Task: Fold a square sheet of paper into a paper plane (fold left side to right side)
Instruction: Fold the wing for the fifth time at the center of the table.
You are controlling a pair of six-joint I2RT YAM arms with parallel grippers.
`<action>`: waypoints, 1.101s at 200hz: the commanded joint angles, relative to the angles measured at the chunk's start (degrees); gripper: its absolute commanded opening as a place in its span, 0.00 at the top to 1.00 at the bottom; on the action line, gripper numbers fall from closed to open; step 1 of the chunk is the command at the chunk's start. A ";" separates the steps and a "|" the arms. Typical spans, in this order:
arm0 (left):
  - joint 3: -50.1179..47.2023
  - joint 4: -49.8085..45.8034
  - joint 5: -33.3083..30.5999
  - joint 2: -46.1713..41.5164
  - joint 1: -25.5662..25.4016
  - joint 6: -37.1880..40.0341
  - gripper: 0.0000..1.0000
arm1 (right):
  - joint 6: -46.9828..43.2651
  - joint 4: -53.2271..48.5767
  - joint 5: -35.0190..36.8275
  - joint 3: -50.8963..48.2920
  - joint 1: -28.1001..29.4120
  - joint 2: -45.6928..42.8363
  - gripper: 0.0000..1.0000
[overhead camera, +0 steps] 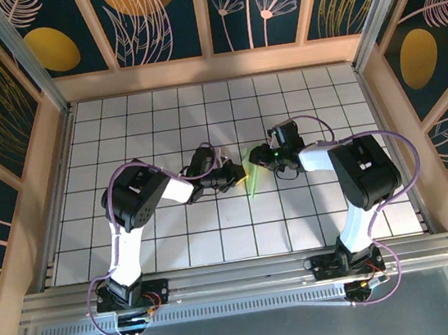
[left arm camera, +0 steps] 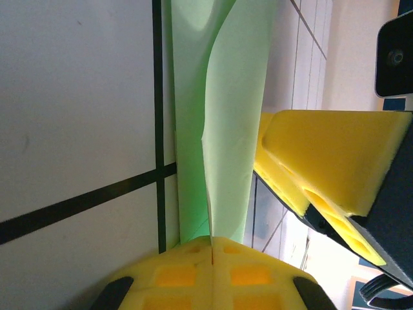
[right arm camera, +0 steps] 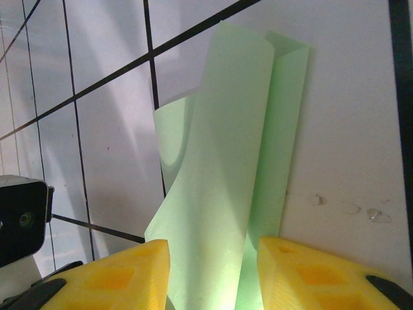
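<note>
The left claw (left arm camera: 211, 248) was clenched on the near end of the green paper sheet (left arm camera: 226, 129), its yellow fingertips meeting with the paper's edge caught in the seam. The right claw (right arm camera: 213, 252) stood released, one fingertip on either side of the same sheet; whether a pad pressed on it could not be told. The sheet lay as a narrow strip on the white gridded tabletop (left arm camera: 77, 116), midway between the two arms, its upper flap bowed up and not yet creased.

To fold it well, the left pinch would best serve as the anchor. The right claw could then bring the loose flap over edge to edge and press along the fold from the near end outward. A hard pull risked skewing or tearing the thin paper.
</note>
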 commanded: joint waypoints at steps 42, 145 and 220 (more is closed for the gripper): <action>0.18 -6.59 -3.43 3.92 0.42 2.18 0.99 | -1.02 -3.24 2.35 0.59 0.72 -3.86 0.59; 0.40 -7.33 -3.75 4.19 0.42 2.27 1.00 | -5.13 -7.79 -3.65 6.18 0.18 -1.72 0.93; 0.49 -8.41 -4.40 3.98 0.42 2.23 1.00 | -5.09 -7.94 -2.07 5.86 0.74 1.51 0.96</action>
